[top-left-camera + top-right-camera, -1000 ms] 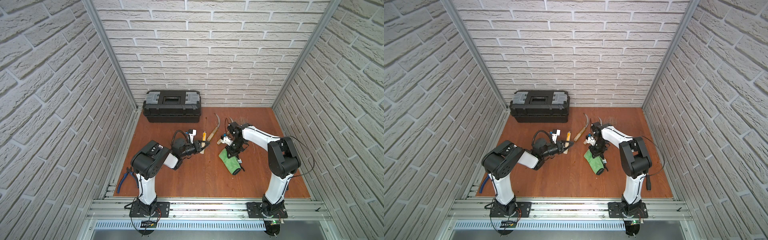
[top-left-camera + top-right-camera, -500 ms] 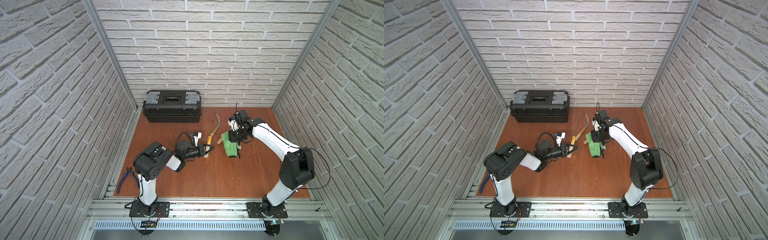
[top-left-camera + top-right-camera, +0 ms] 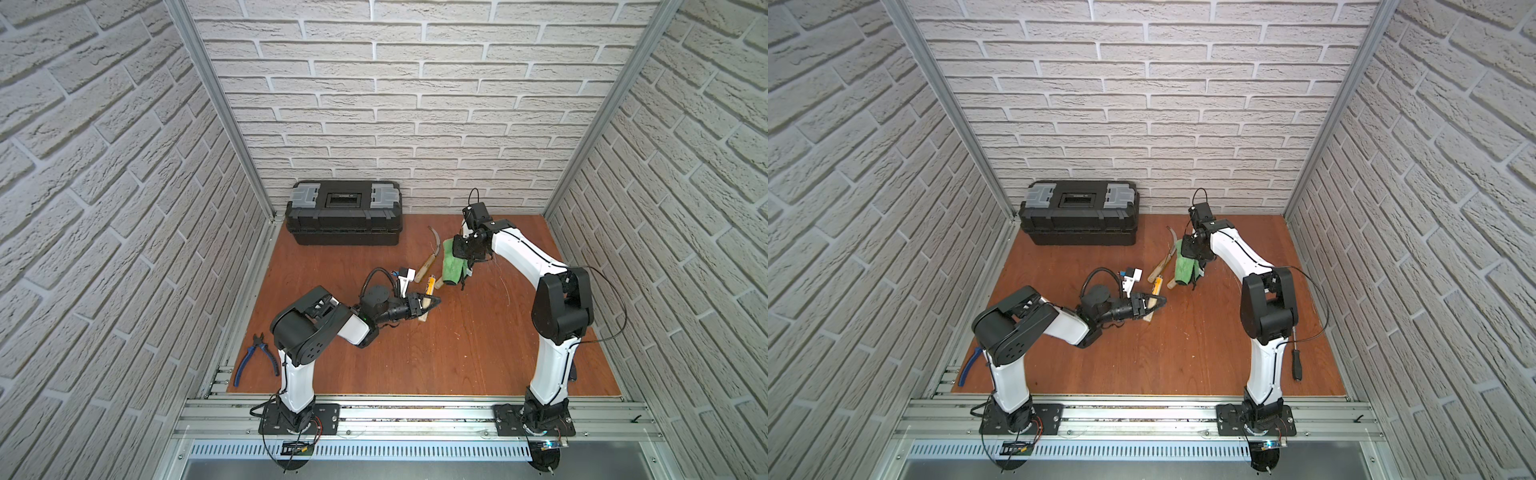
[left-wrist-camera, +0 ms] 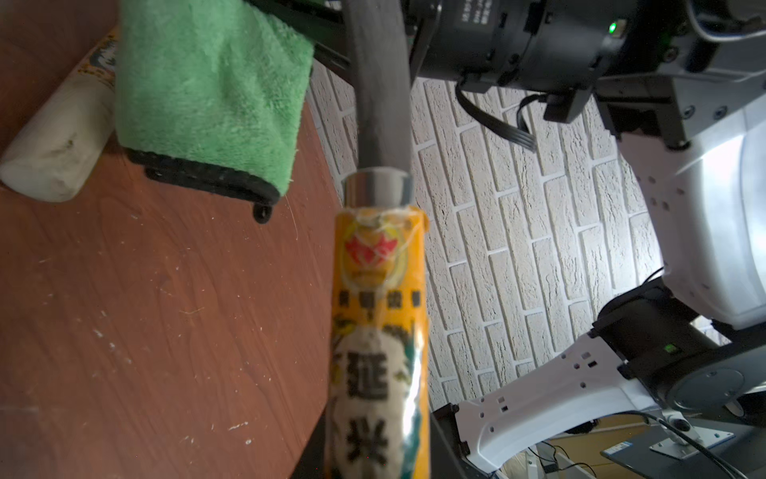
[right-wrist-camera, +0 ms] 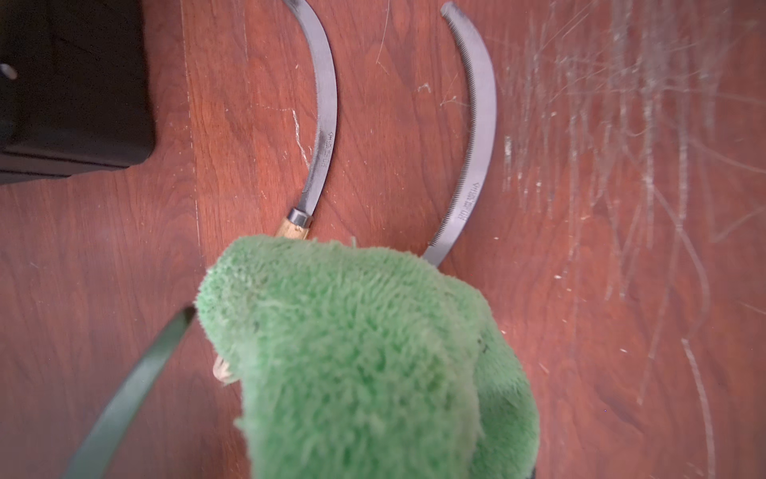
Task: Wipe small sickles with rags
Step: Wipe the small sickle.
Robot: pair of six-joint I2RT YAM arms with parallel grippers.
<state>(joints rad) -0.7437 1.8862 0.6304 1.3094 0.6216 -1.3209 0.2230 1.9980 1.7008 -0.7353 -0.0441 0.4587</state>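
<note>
The rag (image 5: 364, 352) is fluffy cloth, sickle blades (image 5: 323, 124) matt metal, tabletop (image 5: 580, 290) scratched wood.

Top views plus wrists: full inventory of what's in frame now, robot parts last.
held sickle: 1, grey blade, yellow-labelled handle; in the left gripper, blade running up to the cloth
loose sickles: 2, grey blades, pale handles; flat on the table by the cloth
cloth: 1, green with black hem; hanging from the right gripper
toolbox: 1, black with grey latches; back of table, against the rear wall
pliers: 1, blue handles; front-left table edge
screwdriver: 1, black; on the table right of the right arm
table: 1, red-brown wood
walls: 3, white brick
left gripper: black, shut on the held sickle's handle
right gripper: black, shut on the cloth
</note>
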